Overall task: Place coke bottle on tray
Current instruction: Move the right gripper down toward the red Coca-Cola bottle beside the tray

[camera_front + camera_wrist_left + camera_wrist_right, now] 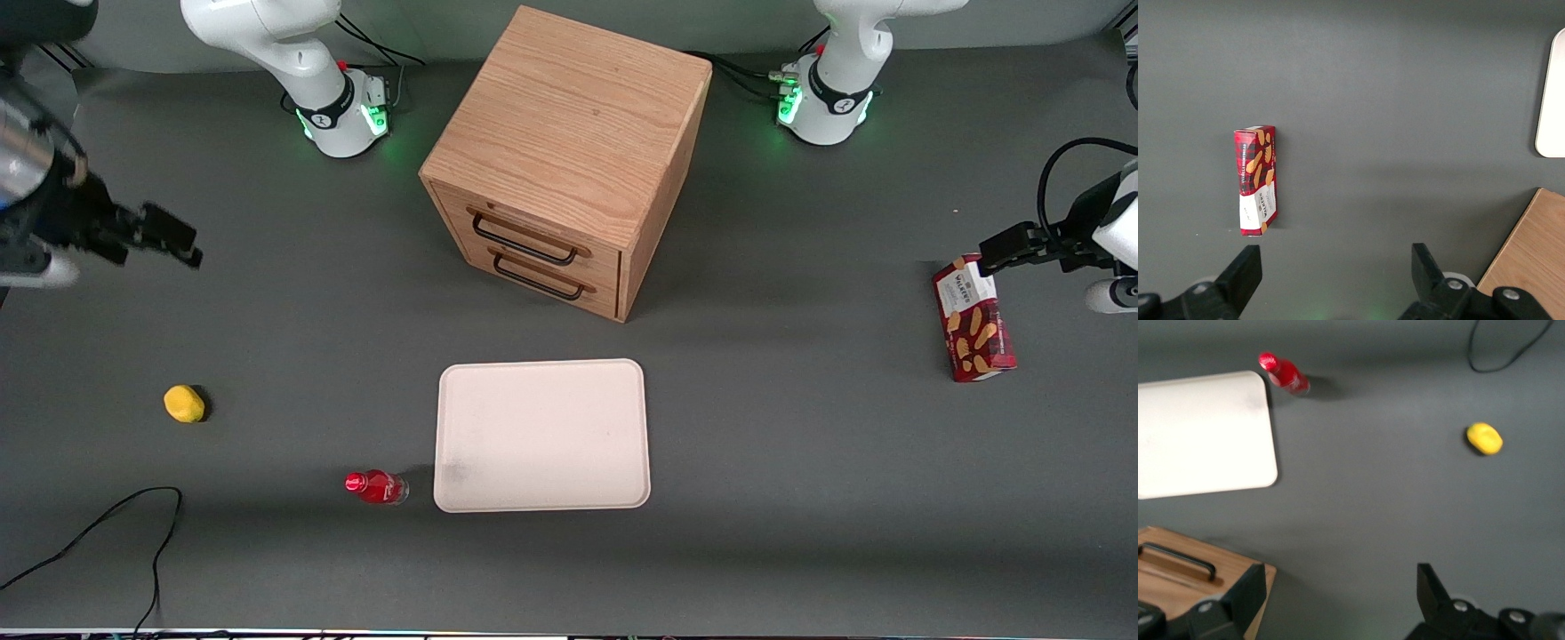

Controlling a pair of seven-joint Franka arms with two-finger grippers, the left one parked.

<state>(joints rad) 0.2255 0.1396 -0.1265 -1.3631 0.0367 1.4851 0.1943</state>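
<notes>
Coke bottle [377, 487] stands on the grey bench [800, 462] just beside the cream-white tray [541, 436], near the tray corner closest to the front camera on the working arm's side; from what I see it is not touching the rim. My hand [169, 240] hangs in the air well apart from it, toward the working arm's end of the bench, with its two fingers spread and nothing between them. The right wrist view confirms this: the fingers [1245, 597] stand wide apart over bare bench, and the same view takes in the bottle [1285, 375], the tray [1201, 433], a yellow lemon-like object [1484, 439] and one drawer handle of the wooden drawer cabinet [1191, 577]. The front view adds what the wrist misses: the cabinet [569, 160] has two drawers, both shut, and sits farther from the camera than the tray. A red biscuit box [973, 318] lies toward the parked arm's end; the left wrist view shows its face [1257, 180] plainly, along with a sliver of the tray.
</notes>
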